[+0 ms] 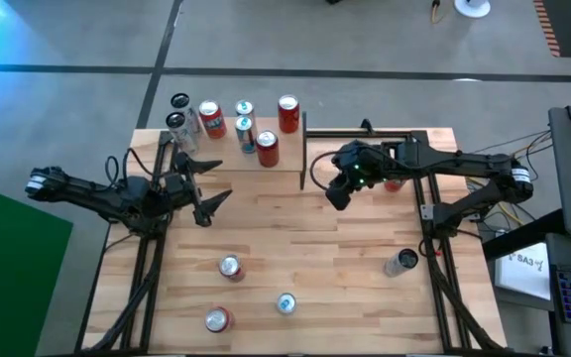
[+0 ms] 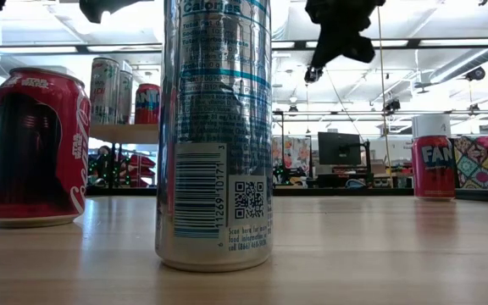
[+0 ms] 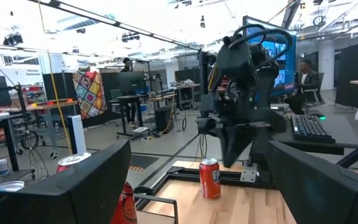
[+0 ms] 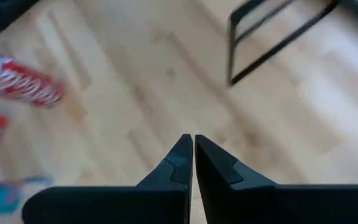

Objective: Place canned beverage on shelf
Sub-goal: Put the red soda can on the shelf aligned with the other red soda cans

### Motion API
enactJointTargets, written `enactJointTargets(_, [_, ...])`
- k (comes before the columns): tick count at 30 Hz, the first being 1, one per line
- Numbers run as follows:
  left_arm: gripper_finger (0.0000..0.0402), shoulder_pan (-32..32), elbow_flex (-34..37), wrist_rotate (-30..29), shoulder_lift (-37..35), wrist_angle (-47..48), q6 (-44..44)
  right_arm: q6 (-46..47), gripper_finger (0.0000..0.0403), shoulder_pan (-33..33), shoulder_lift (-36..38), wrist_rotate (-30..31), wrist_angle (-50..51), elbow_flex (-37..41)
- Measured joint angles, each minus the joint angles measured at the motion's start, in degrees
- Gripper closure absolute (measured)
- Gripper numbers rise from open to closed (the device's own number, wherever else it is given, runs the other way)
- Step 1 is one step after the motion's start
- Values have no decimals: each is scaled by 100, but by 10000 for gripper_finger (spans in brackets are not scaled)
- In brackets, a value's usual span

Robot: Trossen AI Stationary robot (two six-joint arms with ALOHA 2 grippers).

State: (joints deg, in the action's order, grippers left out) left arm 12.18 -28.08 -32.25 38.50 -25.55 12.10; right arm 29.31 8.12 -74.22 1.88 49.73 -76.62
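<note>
A butcher-block bench (image 1: 345,248) stands in an open lab with monitors and desks behind it. At its far left corner, the shelf (image 1: 236,159) carries seven upright cans (image 1: 266,149), silver and red. Beside the shelf's near edge, the left pincer (image 1: 206,188) hovers released, fingers spread wide, gripping nothing. To the right of the shelf, the right pincer (image 1: 337,193) hangs clenched and empty above bare wood, a red can (image 1: 395,183) standing just behind that arm. Well in front of the shelf, four more cans (image 1: 229,266) stand scattered across the bench's near half.
</note>
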Motion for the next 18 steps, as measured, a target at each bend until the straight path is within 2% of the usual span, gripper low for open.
enactJointTargets(7, [43, -1, 0, 0, 65, -134, -3, 678, 394, 3, 0, -772, 652, 0])
enactJointTargets(15, [43, 0, -28, -2, 52, -303, -17, 968, 394, 294, -4, -770, 2115, 0])
enactJointTargets(18, [43, -1, -166, -1, 55, -296, 27, 1016, 394, 524, -4, -502, 2618, 0])
